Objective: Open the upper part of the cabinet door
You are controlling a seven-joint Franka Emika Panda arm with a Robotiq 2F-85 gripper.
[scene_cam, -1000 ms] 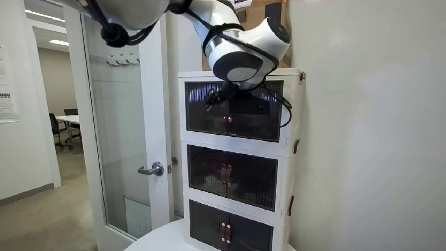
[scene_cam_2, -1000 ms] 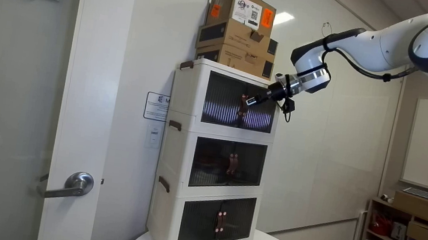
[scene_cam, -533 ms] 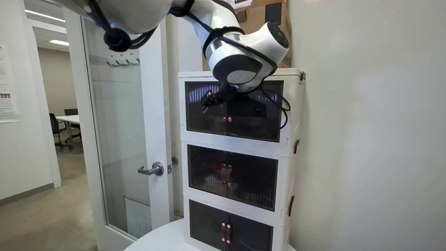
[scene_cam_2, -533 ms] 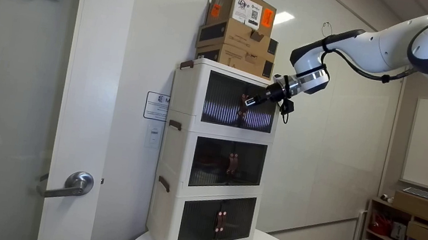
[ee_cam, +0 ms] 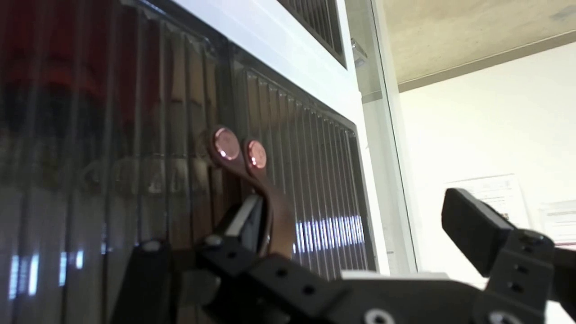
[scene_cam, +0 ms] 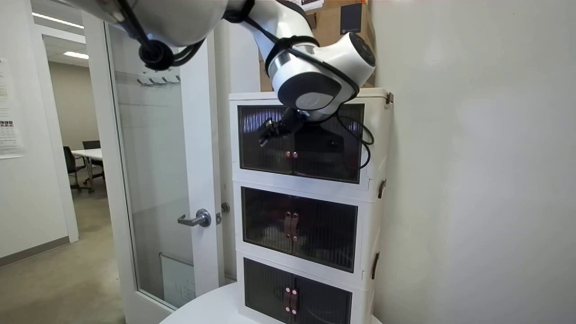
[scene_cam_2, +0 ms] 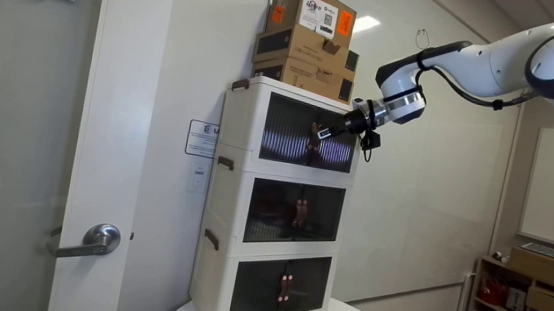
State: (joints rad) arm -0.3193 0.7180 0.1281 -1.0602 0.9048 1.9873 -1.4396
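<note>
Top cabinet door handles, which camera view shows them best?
The wrist view: the brown handles appear large there, with two copper studs clear, though the gripper hides their other ends. In both exterior views they look small, partly hidden behind the gripper.

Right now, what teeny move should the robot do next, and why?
I'd guess a gentle pull back, easing the gripper away from the cabinet. In the wrist view, one finger looks tucked between a brown strap handle and the dark upper door, while the other finger stands clear of it. That door looks shut, so a small tug might start it swinging.
</note>
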